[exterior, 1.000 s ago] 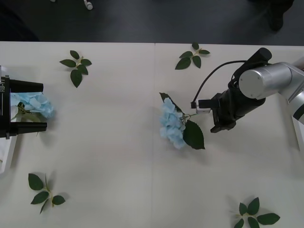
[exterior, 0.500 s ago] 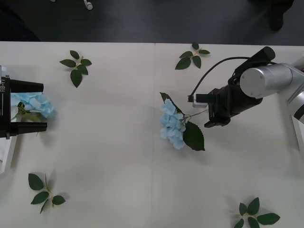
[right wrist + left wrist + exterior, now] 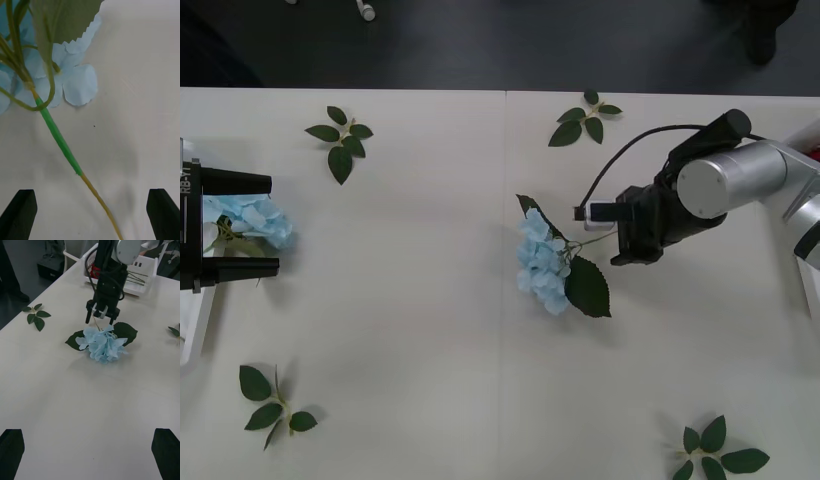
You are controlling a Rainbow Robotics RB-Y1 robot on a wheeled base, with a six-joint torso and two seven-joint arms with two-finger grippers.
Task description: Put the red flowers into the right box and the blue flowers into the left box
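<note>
Right pincer [image 3: 617,237]: released, poised astride the stem of the blue flower [image 3: 542,262] lying mid-counter [image 3: 400,330]. Risk, we judge: the thin stem slips as it closes. Left pincer [image 3: 268,224]: spread over another blue bloom [image 3: 250,220].

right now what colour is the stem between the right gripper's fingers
Bright green, turning yellowish-tan nearer the fingers; the stem shows best in the right wrist view.

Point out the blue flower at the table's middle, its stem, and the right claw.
blue flower [image 3: 542,265], front view, on its petal cluster.
stem [image 3: 60,140], right wrist view, on the green sleeve.
right claw [image 3: 99,320], left wrist view, between its open fingertips.
</note>
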